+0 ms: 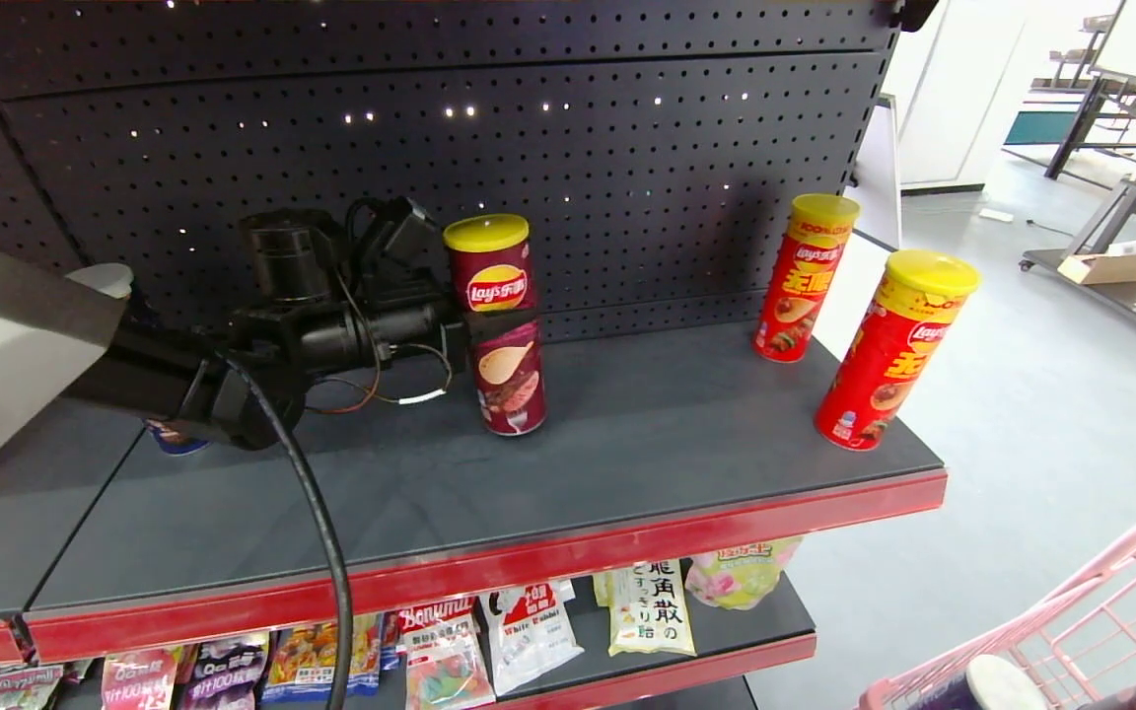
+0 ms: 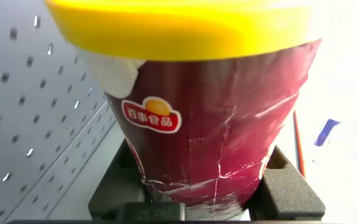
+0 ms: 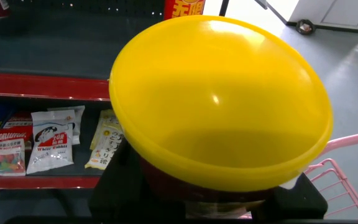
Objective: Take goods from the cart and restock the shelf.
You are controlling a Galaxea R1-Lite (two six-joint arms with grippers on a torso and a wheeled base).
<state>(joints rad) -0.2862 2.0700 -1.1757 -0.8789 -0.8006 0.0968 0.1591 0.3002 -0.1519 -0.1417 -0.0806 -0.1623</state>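
Left claw (image 1: 481,333) clamps a maroon chip can (image 1: 507,385) standing upright on the shelf (image 1: 647,444). At its three o'clock stand a red can (image 1: 803,281) and a second red can (image 1: 893,355). Right claw (image 3: 210,202) grips a yellow-lidded can (image 3: 219,99) near the pink cart (image 3: 353,168).

1. Snack bags (image 1: 529,631) hang and lean in a row along the lower shelf (image 1: 775,613); one is white, and another one (image 1: 649,606) is pale with dark letters.
2. A grey floor (image 1: 1022,414) spreads on the right side.
3. Far behind, a cardboard box (image 1: 1115,264) lies on a low wheeled platform (image 1: 1110,292).
4. Near it stands a dark metal-frame table (image 1: 1081,123), before a white wall (image 1: 962,89).
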